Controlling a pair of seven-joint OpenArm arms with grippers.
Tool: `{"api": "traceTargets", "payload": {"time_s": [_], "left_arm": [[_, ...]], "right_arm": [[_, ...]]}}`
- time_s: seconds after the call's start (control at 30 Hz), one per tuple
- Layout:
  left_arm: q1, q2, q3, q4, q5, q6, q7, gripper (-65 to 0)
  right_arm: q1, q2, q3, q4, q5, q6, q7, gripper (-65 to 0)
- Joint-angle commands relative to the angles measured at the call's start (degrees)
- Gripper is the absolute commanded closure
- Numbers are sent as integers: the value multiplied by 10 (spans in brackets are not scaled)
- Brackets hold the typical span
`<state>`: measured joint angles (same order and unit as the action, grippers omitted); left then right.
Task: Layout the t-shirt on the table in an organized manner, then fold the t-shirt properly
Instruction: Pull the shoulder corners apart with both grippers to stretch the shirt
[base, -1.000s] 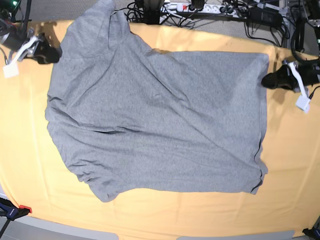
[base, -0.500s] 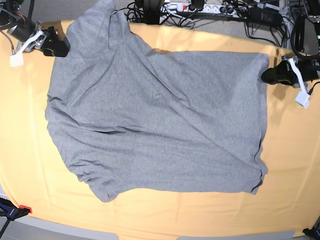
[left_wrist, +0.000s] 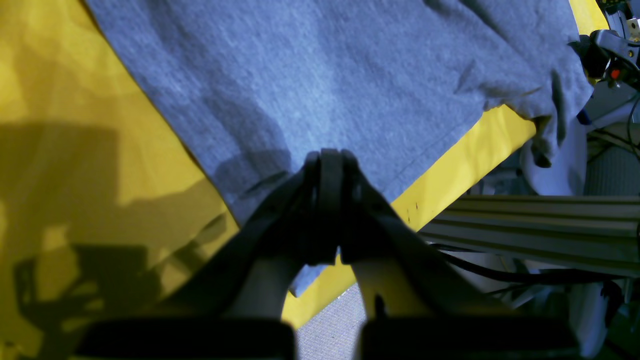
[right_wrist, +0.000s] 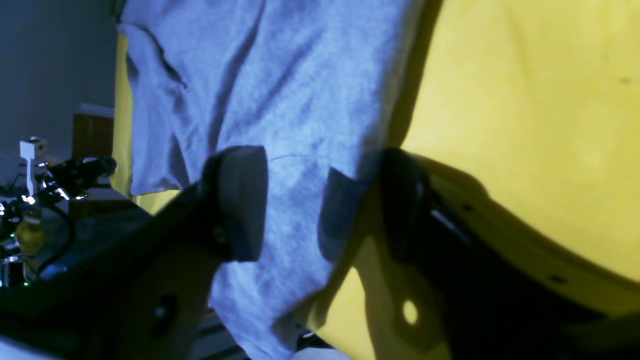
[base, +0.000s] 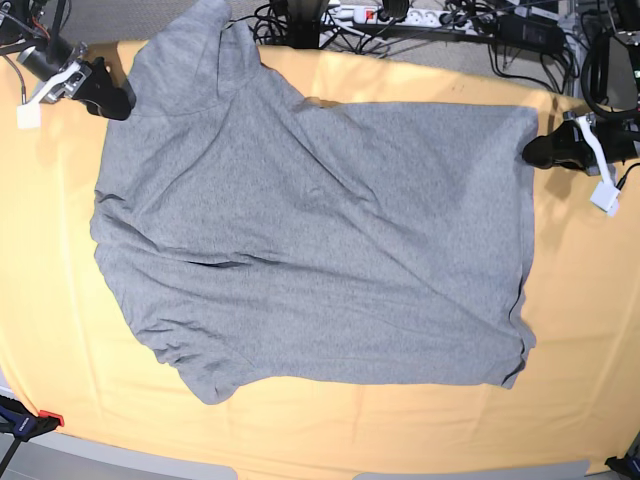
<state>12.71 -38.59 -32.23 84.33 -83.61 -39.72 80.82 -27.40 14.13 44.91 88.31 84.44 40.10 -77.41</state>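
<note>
From the left wrist camera, the left gripper (left_wrist: 327, 200) has its black jaws pressed together on a corner of the heather-grey short-sleeved cotton t-shirt (left_wrist: 320, 75), right at the hemmed edge where the fabric meets the far rim of the wide table with a bare pale yellow-orange top (left_wrist: 100, 100). From the right wrist camera, the right gripper (right_wrist: 320, 200) stands with its jaws wide apart, one finger over the t-shirt (right_wrist: 260, 100) and the other over the bare table (right_wrist: 525, 100), with a fabric edge running between them (nothing is pinched yet, as far as I can tell). In the base view the t-shirt (base: 320, 240) lies mostly flat across the middle of the table (base: 50, 300), plain side up, with one end bunched and trailing over the far edge near the right gripper (base: 110, 95), while the left gripper (base: 540, 152) sits at the opposite upper corner. The cloth looks light, soft and limp, likely to sag and wrinkle if lifted by one point, so corners and hemmed edges seem the best places to hold it.
</note>
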Motion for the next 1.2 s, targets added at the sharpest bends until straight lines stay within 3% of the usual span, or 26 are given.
{"api": "traceTargets", "payload": {"time_s": [0.0,0.33,0.37,0.47,0.5,0.87,1.17], "left_arm": [[-5,-14,-6,8,-14,-3,-9,0],[-5,-14,-6,8,-14,-3,-14,0],[-5,-14,-6,8,-14,-3,-14,0],[-5,-14,-6,8,-14,-3,-14,0],[-5,-14,-6,8,-14,-3,-14,0],[-5,-14,-6,8,-14,-3,-12,0],[4,-14,-6,8,-14,-3,-8,0]], "right_arm": [[-2,7,2,3,-4,-1,-8,-337],[37,2,-55,3,-7,-1,-26,-301],[42,2,-55,3,-6,-1,-26,-257],[52,2,-54,5,-6,-1,-26,-16],[52,3,-52,6,-4,-1,-26,0],[49,4,26,131,-7,-1,-26,0],[42,13,47,141,-9,-1,-26,0]]}}
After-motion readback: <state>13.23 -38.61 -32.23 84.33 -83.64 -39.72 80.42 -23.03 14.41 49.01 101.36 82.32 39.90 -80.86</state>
